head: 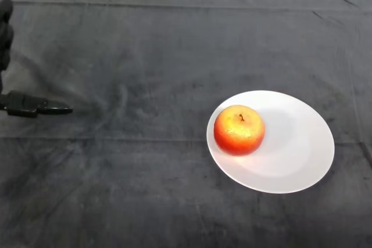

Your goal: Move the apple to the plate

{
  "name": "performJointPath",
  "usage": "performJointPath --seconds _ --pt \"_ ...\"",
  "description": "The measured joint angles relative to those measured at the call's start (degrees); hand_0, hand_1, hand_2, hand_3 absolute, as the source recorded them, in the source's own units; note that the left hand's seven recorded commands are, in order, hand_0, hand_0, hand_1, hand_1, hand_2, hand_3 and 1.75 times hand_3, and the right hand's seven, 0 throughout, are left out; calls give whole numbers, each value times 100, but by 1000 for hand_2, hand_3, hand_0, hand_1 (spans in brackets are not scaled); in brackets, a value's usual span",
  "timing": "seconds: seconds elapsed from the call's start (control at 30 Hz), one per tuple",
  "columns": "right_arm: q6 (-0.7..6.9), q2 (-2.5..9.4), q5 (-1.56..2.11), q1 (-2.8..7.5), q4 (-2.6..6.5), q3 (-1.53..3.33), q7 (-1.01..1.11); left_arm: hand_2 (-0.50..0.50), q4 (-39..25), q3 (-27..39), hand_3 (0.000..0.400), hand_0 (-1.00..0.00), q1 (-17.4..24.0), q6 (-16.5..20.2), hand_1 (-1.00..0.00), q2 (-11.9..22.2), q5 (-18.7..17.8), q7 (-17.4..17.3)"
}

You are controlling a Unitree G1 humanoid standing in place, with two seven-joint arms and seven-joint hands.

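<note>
Black left hand [6, 24] sits at the far left edge, well apart from the round white plate [302, 155], holding nothing; its fingers are wide open. Red-yellow apple [239, 129] already rests upright on the plate's left part. Placement looks done; next is only keeping clear. Dark wrinkled cloth [145, 56] covers the table all round the plate.

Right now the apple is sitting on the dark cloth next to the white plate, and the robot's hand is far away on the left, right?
Not quite. The head view shows the apple sitting on the white plate, near its left edge, not on the dark cloth. The hand is indeed far away on the left.
</note>
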Motion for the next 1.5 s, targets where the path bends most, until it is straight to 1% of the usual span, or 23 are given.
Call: performJointPath --seconds 0.17,0.23,0.5,0.7,0.83,0.9,0.97,1.1,1.2,1.3,1.5 --pt "0 0 0 0 0 0 0 0 0 258 0 0 55 115 0 145 -202 -32" --pt "0 0 0 0 0 -1 0 0 0 374 0 0 145 162 0 247 -294 -69" --pt "0 0 0 0 0 0 0 0 24 769 0 0 301 322 0 412 -592 -118" --pt "0 0 0 0 0 1 0 0 111 1195 0 0 458 419 0 438 -787 -118" --pt "0 0 0 0 0 0 0 0 119 1410 0 0 687 447 0 447 -892 -105" --pt "0 0 0 0 0 0 0 0 122 1502 0 0 817 456 0 448 -911 -83" --pt "0 0 0 0 0 -1 0 0 151 1606 0 0 890 512 0 449 -1021 -55" --pt "0 0 0 0 0 0 0 0 187 1830 0 0 914 638 0 454 -1162 77" --pt "0 0 0 0 0 0 0 0 188 1879 0 0 950 710 0 468 -1270 170" --pt "0 0 0 0 0 0 0 0 190 2007 0 0 1029 768 0 469 -1287 275" --pt "0 0 0 0 0 0 0 0 193 2102 0 0 1035 858 0 471 -1383 472"
